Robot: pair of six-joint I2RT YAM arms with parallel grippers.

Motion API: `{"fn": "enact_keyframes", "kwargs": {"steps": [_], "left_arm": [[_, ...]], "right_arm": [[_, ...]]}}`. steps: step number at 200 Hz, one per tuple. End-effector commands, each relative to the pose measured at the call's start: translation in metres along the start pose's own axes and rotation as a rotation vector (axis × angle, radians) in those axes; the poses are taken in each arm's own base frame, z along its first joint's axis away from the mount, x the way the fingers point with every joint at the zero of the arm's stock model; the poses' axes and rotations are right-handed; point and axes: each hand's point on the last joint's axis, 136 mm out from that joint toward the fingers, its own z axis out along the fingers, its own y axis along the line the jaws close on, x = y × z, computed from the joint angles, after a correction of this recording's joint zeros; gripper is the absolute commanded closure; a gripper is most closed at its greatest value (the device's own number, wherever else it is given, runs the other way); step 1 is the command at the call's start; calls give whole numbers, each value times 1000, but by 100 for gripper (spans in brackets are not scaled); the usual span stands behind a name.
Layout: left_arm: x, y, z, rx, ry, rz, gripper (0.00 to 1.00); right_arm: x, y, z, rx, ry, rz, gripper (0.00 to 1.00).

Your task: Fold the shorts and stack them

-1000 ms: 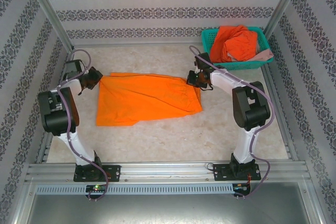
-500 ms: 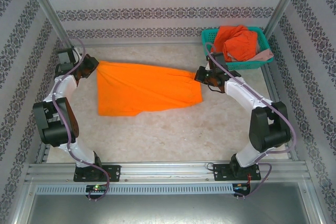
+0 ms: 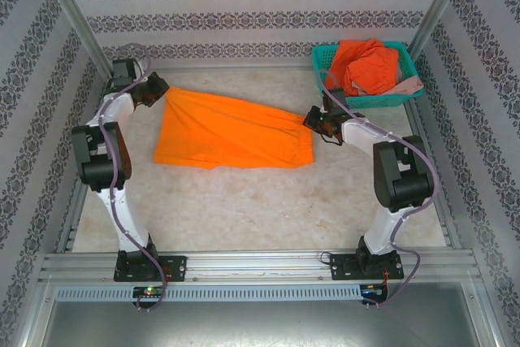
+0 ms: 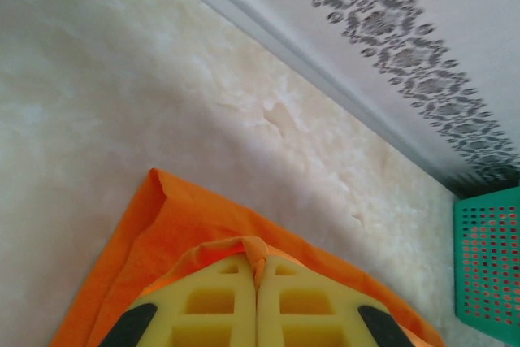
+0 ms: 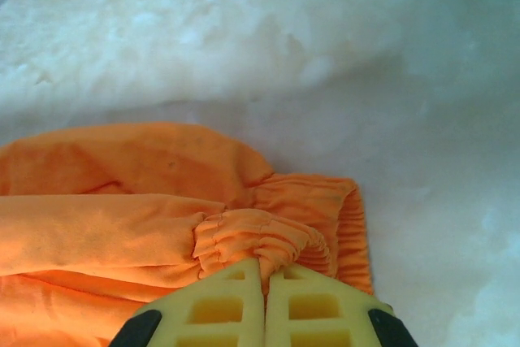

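Stretched for the fold: orange shorts (image 3: 231, 132) lie flat on the table (image 3: 244, 201), left of the teal basket (image 3: 370, 101), long axis running straight away from it. R gripper (image 3: 321, 122), just beside the basket, is clamped on the gathered waistband. L gripper (image 3: 154, 91), well apart from the basket, pinches the opp. end w/ jaws closed.

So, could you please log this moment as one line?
left gripper: shut on orange shorts | right gripper: shut on its waistband | state: stretched between both grippers
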Motion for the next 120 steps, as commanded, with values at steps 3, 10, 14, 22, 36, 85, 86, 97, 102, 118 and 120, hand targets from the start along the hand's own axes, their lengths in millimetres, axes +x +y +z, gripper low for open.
{"fn": "enact_keyframes", "kwargs": {"steps": [3, 10, 14, 22, 36, 85, 86, 97, 102, 118, 120], "left_arm": [[-13, 14, 22, -49, -2, 15, 84], [-17, 13, 29, -39, -5, 7, 74], [-20, 11, 31, -29, -8, 5, 68], [-26, 4, 31, -8, -18, 10, 60], [-39, -14, 16, 6, -47, 47, 44], [-18, -66, -78, 77, -124, 78, 17], [-16, -66, -79, 78, -123, 75, 17], [6, -69, -91, 99, -113, 60, 16], [18, -68, -94, 103, -103, 55, 16], [55, -67, -99, 108, -65, 44, 14], [61, -66, -99, 110, -56, 42, 14]], "right_arm": [[-26, -24, 11, 91, -93, 91, 92], [-27, -28, 13, 107, -99, 109, 86], [-27, -29, 14, 114, -102, 118, 79], [-30, -29, 13, 119, -111, 131, 68], [-34, -25, 7, 117, -122, 139, 46], [-32, 20, -59, 47, -193, 50, 25], [-31, 22, -60, 42, -194, 45, 25], [-20, 42, -71, 0, -181, 0, 21], [-14, 50, -74, -18, -170, -13, 19], [8, 75, -74, -99, -103, -25, 13], [11, 77, -73, -109, -93, -24, 13]]}}
